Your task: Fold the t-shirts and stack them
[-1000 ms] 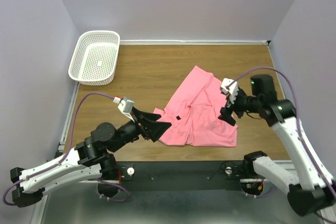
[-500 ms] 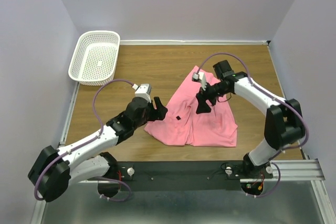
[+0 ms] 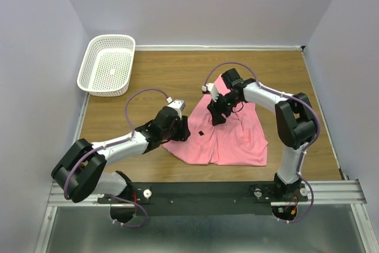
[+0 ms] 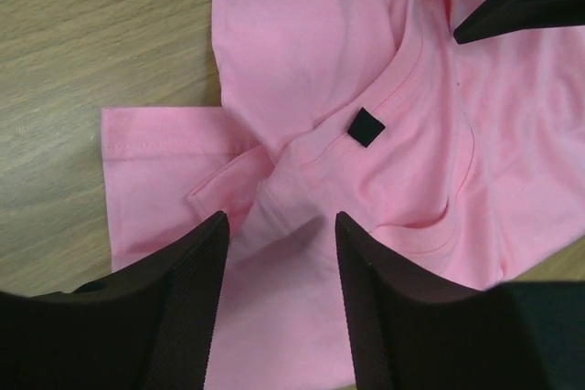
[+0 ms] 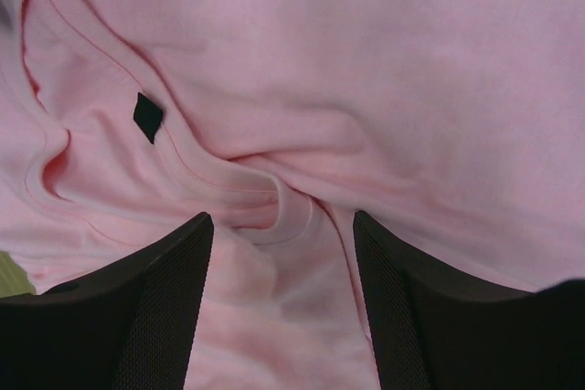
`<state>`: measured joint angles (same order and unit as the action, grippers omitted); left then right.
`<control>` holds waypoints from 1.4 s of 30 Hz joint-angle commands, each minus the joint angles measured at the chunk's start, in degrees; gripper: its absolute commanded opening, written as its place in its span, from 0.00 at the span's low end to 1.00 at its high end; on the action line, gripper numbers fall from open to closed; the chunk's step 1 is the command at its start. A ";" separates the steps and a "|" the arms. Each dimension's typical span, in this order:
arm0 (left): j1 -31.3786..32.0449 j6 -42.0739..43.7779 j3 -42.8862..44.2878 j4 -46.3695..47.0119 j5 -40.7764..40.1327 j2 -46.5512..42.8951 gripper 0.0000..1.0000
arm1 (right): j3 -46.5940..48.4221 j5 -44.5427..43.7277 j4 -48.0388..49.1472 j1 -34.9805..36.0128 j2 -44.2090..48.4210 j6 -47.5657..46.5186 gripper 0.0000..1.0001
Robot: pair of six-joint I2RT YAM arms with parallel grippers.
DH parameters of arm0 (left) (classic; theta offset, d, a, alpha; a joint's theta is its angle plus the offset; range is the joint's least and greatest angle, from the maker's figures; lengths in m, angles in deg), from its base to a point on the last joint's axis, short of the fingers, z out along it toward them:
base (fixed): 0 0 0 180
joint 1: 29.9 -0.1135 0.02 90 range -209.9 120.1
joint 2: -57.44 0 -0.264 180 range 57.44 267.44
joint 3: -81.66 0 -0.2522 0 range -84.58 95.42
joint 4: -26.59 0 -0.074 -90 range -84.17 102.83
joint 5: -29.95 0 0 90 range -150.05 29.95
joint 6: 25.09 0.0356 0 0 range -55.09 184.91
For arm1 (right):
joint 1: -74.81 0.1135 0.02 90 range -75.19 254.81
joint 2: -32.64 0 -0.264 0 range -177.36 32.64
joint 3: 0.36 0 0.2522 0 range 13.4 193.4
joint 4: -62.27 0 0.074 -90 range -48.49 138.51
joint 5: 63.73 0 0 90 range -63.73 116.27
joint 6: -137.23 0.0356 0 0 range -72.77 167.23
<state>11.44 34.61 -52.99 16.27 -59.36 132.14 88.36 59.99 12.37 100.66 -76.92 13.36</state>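
Note:
A salmon-pink t-shirt (image 3: 237, 140) lies crumpled on the wooden table, its collar and small black tag (image 3: 202, 132) turned up. My left gripper (image 3: 183, 130) is down at the shirt's left edge, beside the sleeve. In the left wrist view its jaws (image 4: 279, 226) stand apart over a fold of pink cloth (image 4: 302, 43) near the tag (image 4: 366, 127). My right gripper (image 3: 218, 117) is on the shirt's upper middle. Its jaws (image 5: 281, 221) straddle a bunched ridge of the collar (image 5: 274, 198), open, with cloth between them.
A white mesh basket (image 3: 111, 38) stands at the table's far left corner, with nothing in it. Bare wood (image 3: 160, 81) shows between the basket and the shirt. The right gripper's fingertip (image 4: 521, 2) shows at the top right of the left wrist view.
Both arms have reached in onto the shirt: the left gripper came down at the sleeve edge, the right moved left to the collar. Both pairs of jaws have narrowed.

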 commanded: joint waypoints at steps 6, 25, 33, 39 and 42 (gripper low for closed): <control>-0.30 3.23 5.49 0.51 1.77 3.70 0.22 | 2.21 -3.13 1.69 1.14 -2.94 3.63 0.42; 1.36 11.05 40.36 -1.69 10.29 -19.60 0.00 | 33.38 -25.18 -0.86 1.40 33.44 10.48 0.00; 15.58 19.57 66.91 4.28 8.63 -10.46 0.00 | 53.70 -24.14 1.33 -3.61 39.06 12.42 0.00; 26.14 22.83 77.30 6.14 9.34 -4.40 0.00 | 66.18 -20.71 1.78 -7.30 40.13 17.60 0.01; 32.47 26.43 79.58 6.05 5.91 -1.93 0.00 | 68.12 -22.02 1.69 -7.48 38.81 18.31 0.01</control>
<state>39.28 55.81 23.73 20.07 -50.77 128.90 154.35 40.40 14.80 94.04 -36.09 29.29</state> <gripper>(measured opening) 0.009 0.009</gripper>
